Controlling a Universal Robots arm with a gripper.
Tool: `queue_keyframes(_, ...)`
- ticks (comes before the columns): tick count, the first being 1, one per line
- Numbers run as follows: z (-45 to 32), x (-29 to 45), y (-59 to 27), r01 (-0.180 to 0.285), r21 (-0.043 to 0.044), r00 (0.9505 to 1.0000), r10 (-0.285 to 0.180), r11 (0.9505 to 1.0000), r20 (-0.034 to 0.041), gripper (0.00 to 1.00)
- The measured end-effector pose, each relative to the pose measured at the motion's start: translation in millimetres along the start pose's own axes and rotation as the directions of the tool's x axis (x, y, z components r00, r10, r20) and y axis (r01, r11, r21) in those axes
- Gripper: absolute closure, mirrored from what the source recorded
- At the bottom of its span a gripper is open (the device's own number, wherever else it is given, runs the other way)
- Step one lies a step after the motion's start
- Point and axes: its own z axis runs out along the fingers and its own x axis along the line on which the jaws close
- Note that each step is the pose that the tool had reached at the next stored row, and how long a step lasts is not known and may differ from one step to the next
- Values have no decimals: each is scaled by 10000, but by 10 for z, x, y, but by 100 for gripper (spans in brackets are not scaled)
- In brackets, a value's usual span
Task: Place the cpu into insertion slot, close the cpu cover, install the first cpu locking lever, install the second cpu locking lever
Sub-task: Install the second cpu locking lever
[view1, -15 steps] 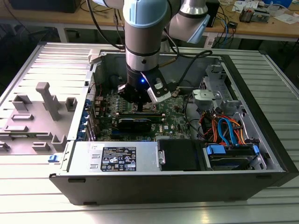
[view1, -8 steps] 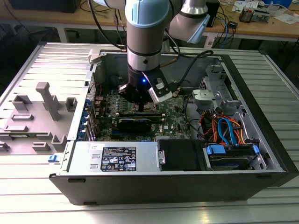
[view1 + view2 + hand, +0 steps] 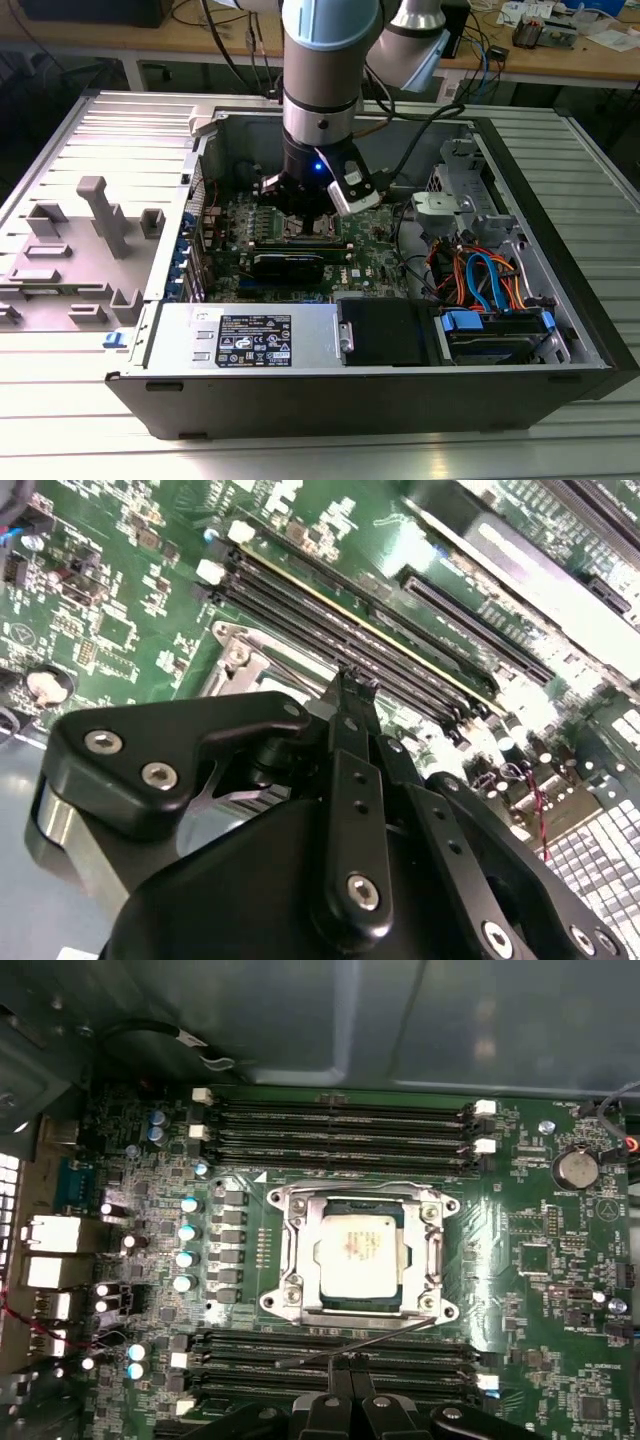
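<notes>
In the first wrist view the cpu [image 3: 357, 1254] is seen seated in the insertion slot [image 3: 283, 1260], with the cpu cover [image 3: 432, 1256] closed down around it. The gripper [image 3: 345, 1362] is held at the socket's six o'clock side over the memory strips [image 3: 340, 1352], its fingertips [image 3: 337, 1365] drawn together near a thin locking lever [image 3: 355, 1344].

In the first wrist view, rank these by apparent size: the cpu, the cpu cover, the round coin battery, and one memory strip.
Largest to smallest as they look in the first wrist view:
1. cpu cover, the grey frame around the chip
2. memory strip, longest but very thin, so its rank against the cover is unsure
3. cpu
4. coin battery
</notes>
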Motion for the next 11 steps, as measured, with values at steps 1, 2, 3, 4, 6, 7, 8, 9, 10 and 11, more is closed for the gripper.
queue_keyframes(1,9,-1,-1,-2,-6,10000,2,10000,-21,89)
queue_keyframes(2,17,0,-1,-4,-13,10000,4,10000,-32,89)
queue_keyframes(3,25,0,-2,-5,-30,10000,5,10000,-37,89)
queue_keyframes(4,31,0,-3,-4,-56,10000,4,10000,-39,89)
queue_keyframes(6,43,2,-3,-2,-167,10000,1,9999,-35,89)
queue_keyframes(7,48,4,-3,0,-227,10000,0,9997,-32,89)
queue_keyframes(8,54,7,-4,1,-266,10000,-2,9996,-30,89)
queue_keyframes(9,67,15,-5,3,-347,10000,-4,9994,-26,89)
queue_keyframes(10,77,24,-5,4,-424,10000,-5,9991,-22,89)
queue_keyframes(11,87,29,-5,4,-439,10000,-5,9990,-20,89)
